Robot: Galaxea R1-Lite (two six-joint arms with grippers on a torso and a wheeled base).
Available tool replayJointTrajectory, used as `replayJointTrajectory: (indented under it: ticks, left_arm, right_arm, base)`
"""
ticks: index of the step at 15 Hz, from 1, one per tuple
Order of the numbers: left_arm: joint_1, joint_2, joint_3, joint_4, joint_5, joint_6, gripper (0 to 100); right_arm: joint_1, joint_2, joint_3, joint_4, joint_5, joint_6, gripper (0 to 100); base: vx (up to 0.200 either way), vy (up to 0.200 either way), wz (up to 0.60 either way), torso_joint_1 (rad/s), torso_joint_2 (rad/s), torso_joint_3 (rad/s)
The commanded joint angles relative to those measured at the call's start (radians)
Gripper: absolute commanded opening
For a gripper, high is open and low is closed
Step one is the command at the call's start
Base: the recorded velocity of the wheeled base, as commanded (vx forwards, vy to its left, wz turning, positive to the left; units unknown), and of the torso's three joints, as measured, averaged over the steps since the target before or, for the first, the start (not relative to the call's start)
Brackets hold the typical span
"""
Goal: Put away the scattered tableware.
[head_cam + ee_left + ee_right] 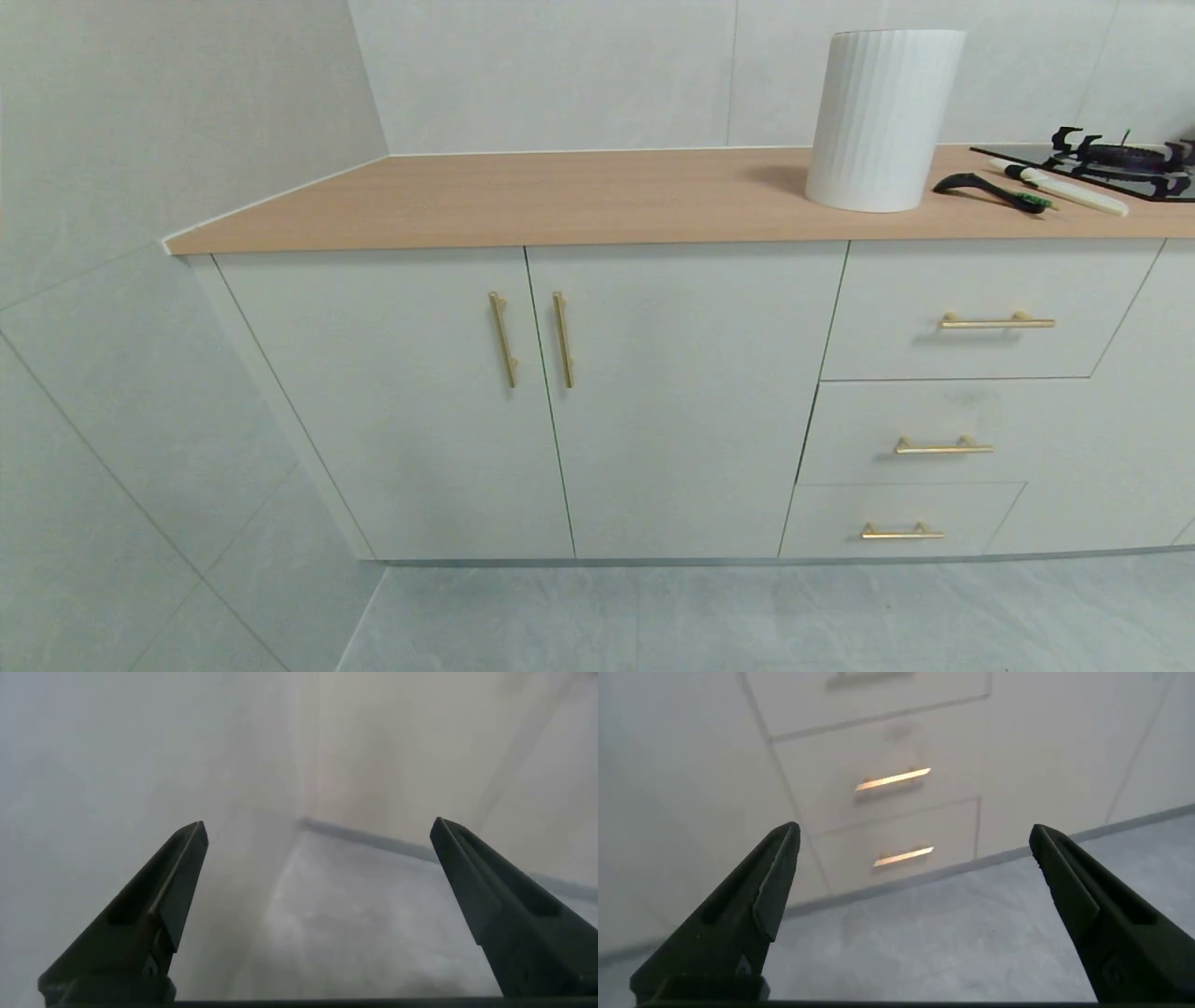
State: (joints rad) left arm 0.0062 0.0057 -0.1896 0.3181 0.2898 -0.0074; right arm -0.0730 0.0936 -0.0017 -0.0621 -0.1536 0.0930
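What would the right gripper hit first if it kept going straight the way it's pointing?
Probably the bottom drawer front, near its gold handle. The open right gripper frames it with nothing between. Depth is unclear, so a slightly lower line could meet the floor first.

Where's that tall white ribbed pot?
In the head view, the pot stands on the wooden counter, toward the right, beside a black utensil.

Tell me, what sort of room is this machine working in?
Most likely a kitchen: a wooden countertop over pale cabinets with brass handles, a black gas hob at its right end, and a black spoon lying beside a white ribbed container.
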Motion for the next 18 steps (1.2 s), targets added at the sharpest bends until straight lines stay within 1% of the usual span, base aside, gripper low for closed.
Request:
replayJointTrajectory:
  ticks: [1, 2, 3, 4, 5, 6, 7, 8, 9, 10, 11, 12, 15, 18]
  left_arm:
    - [0.001, -0.006, 0.039, -0.04, -0.083, 0.021, 100]
    - [0.001, -0.006, 0.059, -0.088, -0.202, 0.035, 100]
    - [0.001, -0.006, 0.073, -0.117, -0.278, 0.034, 100]
    - [0.001, -0.006, 0.082, -0.142, -0.296, 0.03, 100]
    - [0.001, -0.006, 0.087, -0.151, -0.301, 0.029, 100]
    - [0.001, -0.006, 0.091, -0.157, -0.291, 0.001, 100]
    - [0.001, -0.006, 0.107, -0.183, -0.244, -0.016, 100]
    - [0.001, -0.006, 0.167, -0.306, -0.199, -0.017, 100]
    - [0.0, -0.006, 0.19, -0.347, -0.208, 0.0, 100]
    - [0.0, -0.006, 0.187, -0.323, -0.218, 0.026, 100]
    - [0.0, -0.006, 0.188, -0.324, -0.224, 0.04, 100]
    - [0.0, -0.006, 0.188, -0.326, -0.265, 0.055, 100]
    - [0.0, -0.006, 0.188, -0.327, -0.27, 0.047, 100]
    - [0.0, -0.006, 0.188, -0.327, -0.27, 0.052, 100]
  right_arm:
    - [0.001, 0.003, 0.002, 0.015, 0.066, -0.013, 100]
    - [0.004, 0.001, 0.002, 0.016, 0.14, -0.022, 100]
    - [0.052, -0.011, 0.002, 0.018, 0.163, -0.053, 100]
    - [0.121, -0.018, 0.002, 0.019, 0.164, -0.059, 100]
    - [0.124, -0.018, 0.002, 0.022, 0.164, -0.064, 100]
    - [0.093, -0.058, 0.0, 0.074, 0.164, -0.068, 100]
    - [0.075, -0.094, 0.002, 0.065, 0.166, -0.07, 100]
    - [0.075, -0.092, 0.002, 0.061, 0.129, -0.065, 100]
    - [0.075, -0.094, 0.002, 0.059, 0.069, -0.047, 100]
    - [0.075, -0.094, 0.002, 0.061, 0.055, -0.042, 100]
    - [0.075, -0.094, 0.002, 0.062, 0.059, -0.048, 100]
    - [0.075, -0.094, 0.002, 0.064, 0.092, -0.107, 100]
    - [0.075, -0.092, 0.002, 0.064, 0.097, -0.111, 100]
    - [0.075, -0.094, 0.002, 0.062, 0.101, -0.113, 100]
  base:
    - [0.0, 0.0, 0.0, 0.0, 0.0, 0.0]
    - [0.0, 0.0, 0.0, 0.0, 0.0, 0.0]
    - [0.0, 0.0, 0.0, 0.0, 0.0, 0.0]
    - [0.0, 0.0, 0.0, 0.0, 0.0, 0.0]
    - [0.0, 0.0, 0.0, 0.0, 0.0, 0.0]
    - [0.0, 0.0, 0.0, 0.0, 0.0, 0.0]
    - [0.0, 0.0, 0.0, 0.0, 0.0, 0.0]
    - [0.0, 0.0, 0.0, 0.0, 0.0, 0.0]
    - [0.0, 0.0, 0.0, 0.0, 0.0, 0.0]
    - [0.0, 0.0, 0.0, 0.0, 0.0, 0.0]
    - [0.0, 0.0, 0.0, 0.0, 0.0, 0.0]
    - [0.0, 0.0, 0.0, 0.0, 0.0, 0.0]
    - [0.0, 0.0, 0.0, 0.0, 0.0, 0.0]
    - [0.0, 0.0, 0.0, 0.0, 0.0, 0.0]
